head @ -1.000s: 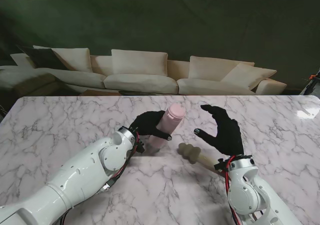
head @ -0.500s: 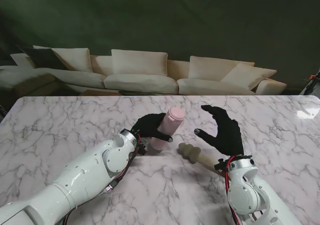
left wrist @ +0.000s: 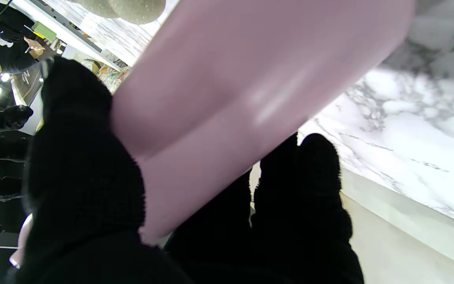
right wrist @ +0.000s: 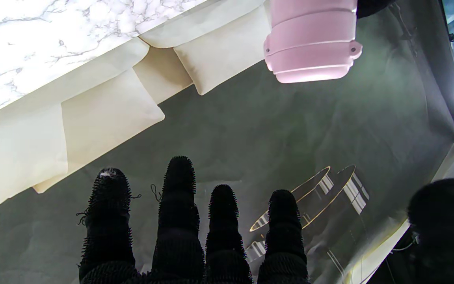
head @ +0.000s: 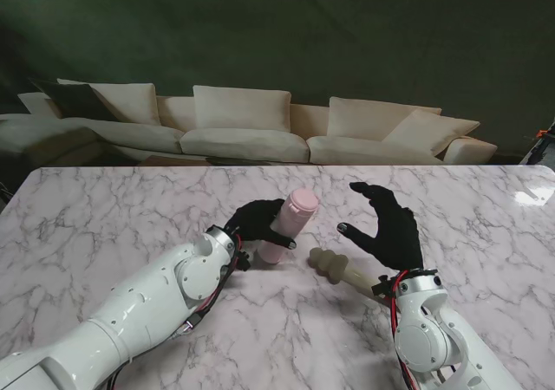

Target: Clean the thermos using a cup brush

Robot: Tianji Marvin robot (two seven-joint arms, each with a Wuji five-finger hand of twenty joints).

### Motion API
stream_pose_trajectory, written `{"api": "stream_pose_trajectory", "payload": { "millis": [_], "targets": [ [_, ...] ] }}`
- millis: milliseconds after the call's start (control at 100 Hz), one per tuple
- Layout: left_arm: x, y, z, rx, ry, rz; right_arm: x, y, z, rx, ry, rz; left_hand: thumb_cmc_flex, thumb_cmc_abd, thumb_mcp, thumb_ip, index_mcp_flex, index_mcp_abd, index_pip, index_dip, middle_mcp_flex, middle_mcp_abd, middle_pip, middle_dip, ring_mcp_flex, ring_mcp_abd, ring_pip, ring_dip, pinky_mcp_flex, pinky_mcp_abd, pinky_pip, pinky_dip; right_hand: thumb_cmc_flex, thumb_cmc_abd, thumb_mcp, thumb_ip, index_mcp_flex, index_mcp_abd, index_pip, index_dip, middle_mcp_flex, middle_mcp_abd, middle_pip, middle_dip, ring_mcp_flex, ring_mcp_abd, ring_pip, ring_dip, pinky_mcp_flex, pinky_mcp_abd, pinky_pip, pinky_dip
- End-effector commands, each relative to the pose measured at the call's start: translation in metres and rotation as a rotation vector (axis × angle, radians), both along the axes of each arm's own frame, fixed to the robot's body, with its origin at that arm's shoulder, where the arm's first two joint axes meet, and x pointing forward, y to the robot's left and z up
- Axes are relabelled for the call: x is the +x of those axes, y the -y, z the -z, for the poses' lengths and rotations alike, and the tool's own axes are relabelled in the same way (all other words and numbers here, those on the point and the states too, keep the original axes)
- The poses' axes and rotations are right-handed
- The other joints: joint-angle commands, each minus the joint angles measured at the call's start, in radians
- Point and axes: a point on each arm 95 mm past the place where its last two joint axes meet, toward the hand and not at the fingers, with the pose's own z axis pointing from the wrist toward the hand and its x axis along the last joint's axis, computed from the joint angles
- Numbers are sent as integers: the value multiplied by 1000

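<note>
Thermos (head: 290, 225), pink, sits near the middle of the marble surface (head: 104, 217), tilted so its capped top leans toward my right and away from me, with its base close to or on the marble; contact there cannot be made out. The left robot hand (head: 254, 220), in a black glove, is wrapped around the lower body of the bottle, fingers closed on it. In the left wrist view the pink body (left wrist: 227, 90) fills most of the picture, with the gloved fingers (left wrist: 302, 185) curled under it and the thumb on the other side.

Cup brush (head: 340, 269) lies flat on the marble just to the right of the bottle, its pale lumpy sponge head pointing toward the bottle and its light handle running back toward the right wrist. The right robot hand (head: 388, 225) hovers above the handle, holding nothing, fingers spread and gently curved, palm turned toward the bottle. From the right wrist view four gloved fingers (right wrist: 179, 197) stand apart, and the pink cap (right wrist: 310, 43) shows beyond them
</note>
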Motion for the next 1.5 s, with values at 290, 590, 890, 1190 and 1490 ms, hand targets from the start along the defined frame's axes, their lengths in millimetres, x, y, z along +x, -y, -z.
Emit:
{"api": "stream_pose_trajectory", "payload": {
  "millis": [290, 590, 890, 1190, 1490],
  "targets": [
    [-7, -17, 8, 38, -15, 24, 0, 0, 4, 6, -10, 10, 362, 424, 144, 75, 32, -232, 116, 10, -26, -72, 3, -7, 38, -76, 83, 17, -19, -75, -2, 21, 39, 44, -28, 23, -34, -46, -20, 1, -29, -12, -1, -4, -43, -34, -13, -14, -31, -39, -27, -8],
    [-8, -11, 10, 21, -12, 29, 0, 0, 4, 9, -11, 12, 363, 424, 146, 76, 33, -230, 120, 7, -24, -70, 7, -6, 40, -76, 88, 18, -17, -76, 1, 22, 44, 53, -39, 23, -34, -48, -20, 2, -30, -11, -2, -5, -44, -36, -12, -14, -35, -40, -32, -10],
    [-16, -30, 17, 54, -19, 32, 0, 1, 5, 12, -13, 16, 363, 423, 147, 76, 33, -230, 125, 4, -25, -70, 9, -8, 38, -77, 88, 16, -19, -77, 0, 21, 51, 59, -49, 24, -34, -47, -22, 2, -30, -9, -8, -7, -47, -36, -12, -14, -40, -40, -38, -12],
    [-24, -48, 22, 74, -24, 12, 2, -1, 6, 7, -16, 8, 360, 422, 146, 75, 33, -229, 127, 1, -23, -69, 11, -8, 35, -76, 86, 13, -22, -75, -1, 20, 54, 62, -56, 25, -34, -50, -21, 3, -29, -10, -8, -7, -47, -36, -12, -14, -42, -39, -43, -13],
    [-22, -41, 15, 29, -1, -4, 3, -2, 6, 4, -21, 5, 366, 413, 153, 79, 58, -225, 142, -6, 7, -42, 53, 22, 55, -82, 123, 31, -3, -86, 20, 28, 55, 63, -60, 26, -35, -48, -21, 4, -29, -10, -9, -7, -47, -36, -13, -14, -44, -40, -46, -15]
  ]
}}
